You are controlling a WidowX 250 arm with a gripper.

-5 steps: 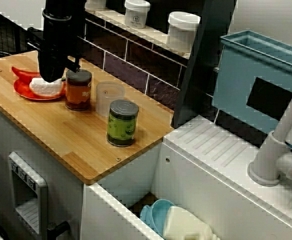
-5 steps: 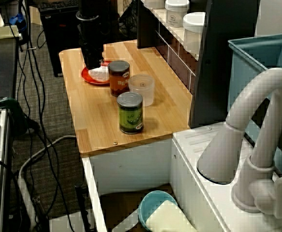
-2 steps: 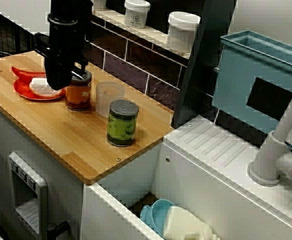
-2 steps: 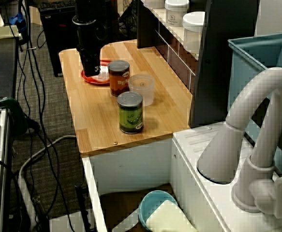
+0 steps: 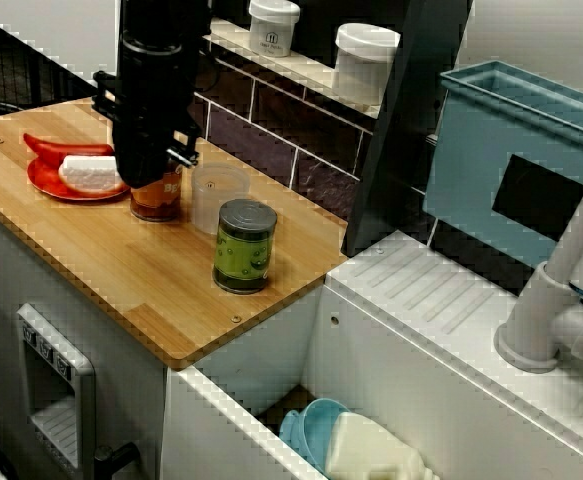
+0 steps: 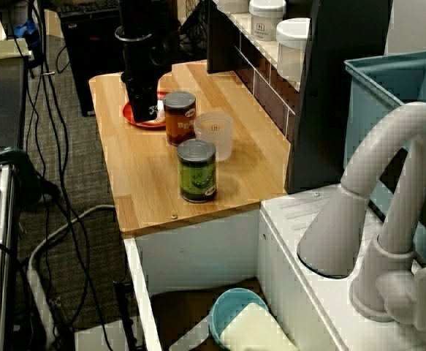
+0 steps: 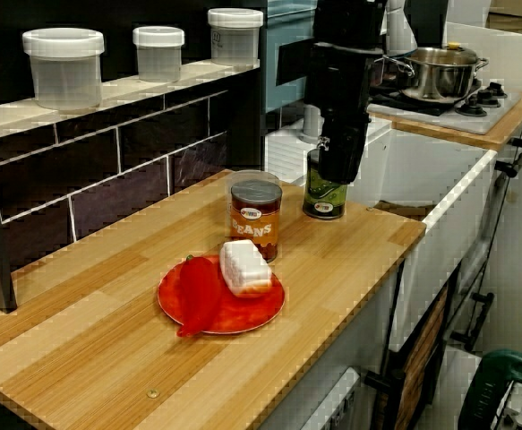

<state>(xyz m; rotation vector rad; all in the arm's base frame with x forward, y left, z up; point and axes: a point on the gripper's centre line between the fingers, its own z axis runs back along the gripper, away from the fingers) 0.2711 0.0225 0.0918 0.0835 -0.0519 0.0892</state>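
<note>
The beans can [image 7: 256, 219] stands upright on the wooden worktop [image 7: 108, 358]. Its long axis is vertical and its "BEANS" label faces the red plate [image 7: 243, 315]. The view from the plate end shows the whole can with its lid uncovered. In the high front view the end effector [image 5: 147, 174] hides the lid, and in the view past the tap it appears beside the can, over the plate. It hangs above the worktop near the can, apart from it. How far it is open I cannot tell in any view. The plate, with a red pepper [image 7: 198, 291] and a white block [image 7: 244, 267], lies just beside the can. A clear cup [image 5: 219, 195] stands just beside the can on the wall side. A green can [image 5: 245, 246] stands near the beans can, on the side away from the plate.
</note>
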